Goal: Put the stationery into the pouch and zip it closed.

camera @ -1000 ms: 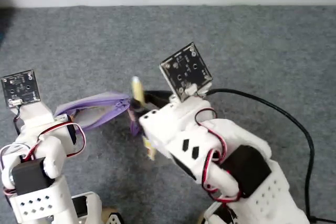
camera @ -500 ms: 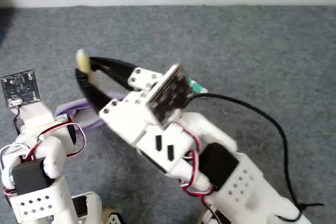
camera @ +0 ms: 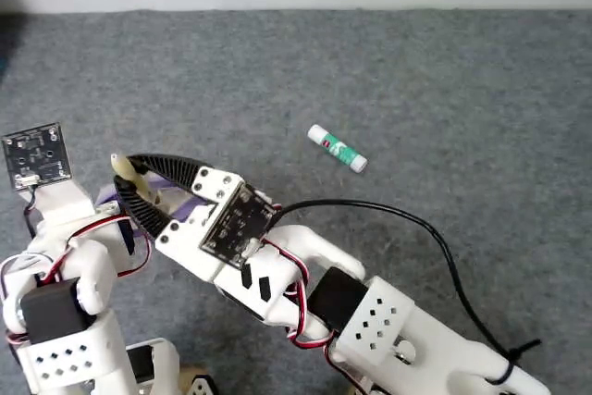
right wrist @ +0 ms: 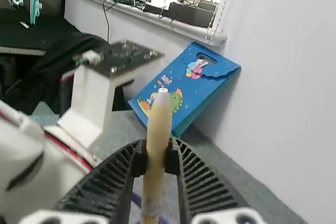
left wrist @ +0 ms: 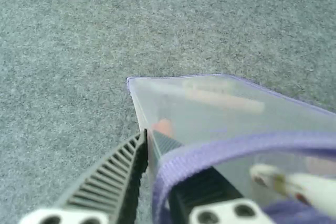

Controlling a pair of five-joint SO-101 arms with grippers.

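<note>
A grey carpet-like mat (camera: 444, 71) covers the table, and a strip of white wall runs along the top of the high view. In the lower left of that view the right gripper (camera: 139, 188) is clamped on a cream-coloured pen (camera: 123, 171). The pen's pale end pokes up and to the left past the black ribbed fingers. In the right wrist view the pen stands upright, pinched between the two fingers.

Just beside it, at the left edge of the high view, sits the left arm. The left gripper (left wrist: 147, 141) is closed on the rim of a translucent purple-edged pouch (left wrist: 226, 111), near one corner. In the left wrist view the pouch spreads toward the right of the frame above the mat. A long pale shape and a small orange one show blurred through its wall. A whitish pen-like tip sits at the lower right, by the purple band. I cannot tell whether it is inside the pouch.

A white glue stick with a green label (camera: 338, 148) lies alone on the mat right of centre, well apart from both arms. A black cable (camera: 435, 238) loops across the lower right. In the right wrist view, a blue cartoon-printed paper bag (right wrist: 191, 85) leans against the wall behind the pen.
</note>
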